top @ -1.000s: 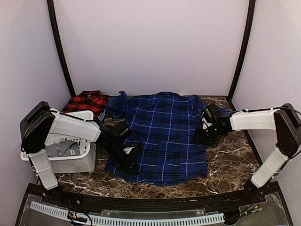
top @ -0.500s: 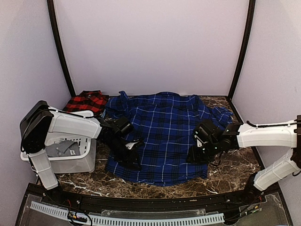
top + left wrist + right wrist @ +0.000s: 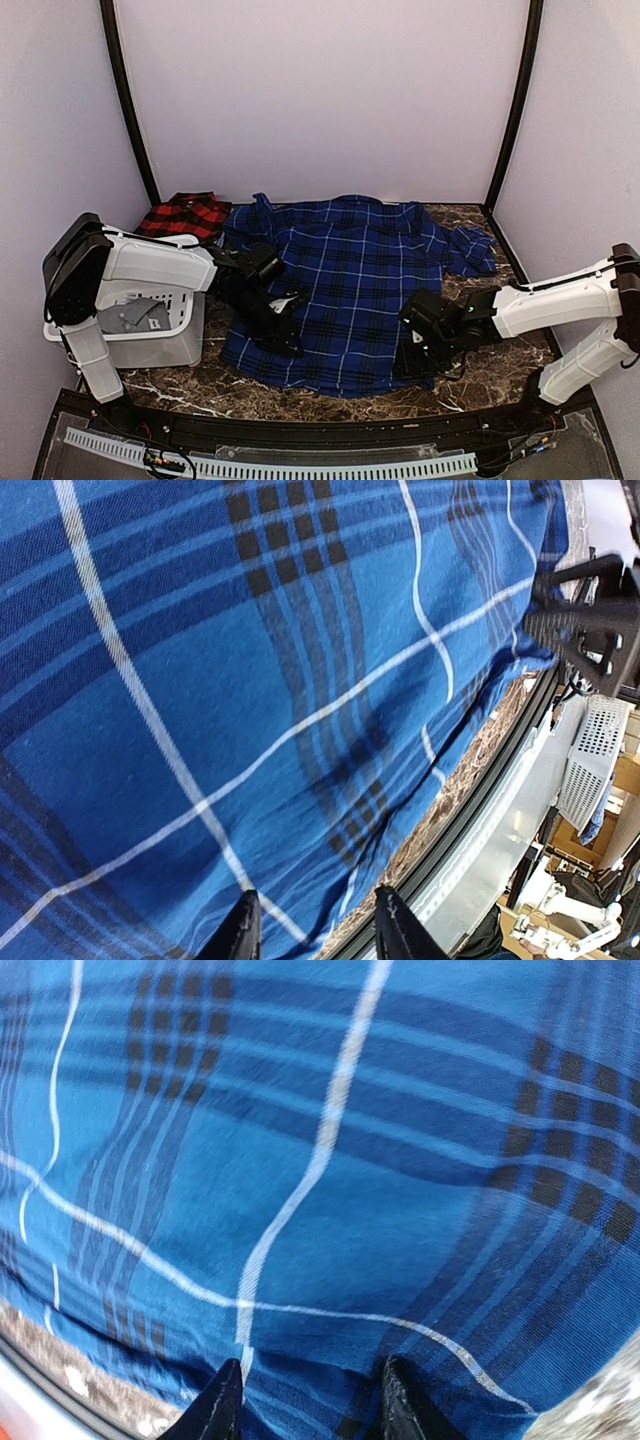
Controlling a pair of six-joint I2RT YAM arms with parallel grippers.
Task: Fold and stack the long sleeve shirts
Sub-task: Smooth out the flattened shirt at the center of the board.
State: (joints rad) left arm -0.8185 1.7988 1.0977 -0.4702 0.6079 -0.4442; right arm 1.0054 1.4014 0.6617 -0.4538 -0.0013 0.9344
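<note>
The dark blue plaid shirt point(image 3: 350, 270) lies spread over the middle of the marble table point(image 3: 490, 340), collar toward the back wall. The red-and-black shirt point(image 3: 185, 215) sits bunched at the back left. My left gripper point(image 3: 283, 340) hangs low over the blue shirt's near left part. In the left wrist view its jaws point(image 3: 315, 935) stand apart above the blue cloth point(image 3: 250, 680), near the hem. My right gripper point(image 3: 412, 360) is at the shirt's near right corner. Its jaws point(image 3: 308, 1405) are apart too, straddling a fold of the blue cloth point(image 3: 400, 1160).
A white plastic basket point(image 3: 150, 320) holding a grey item stands at the left, beside the left arm. A loose blue sleeve point(image 3: 470, 250) lies at the back right. The front rail point(image 3: 300, 465) runs along the near edge, and dark posts point(image 3: 130, 110) stand at the back corners.
The right arm swung from the shirt's right side toward me, down to its near right corner. The left gripper shifted slightly along the shirt's left part.
</note>
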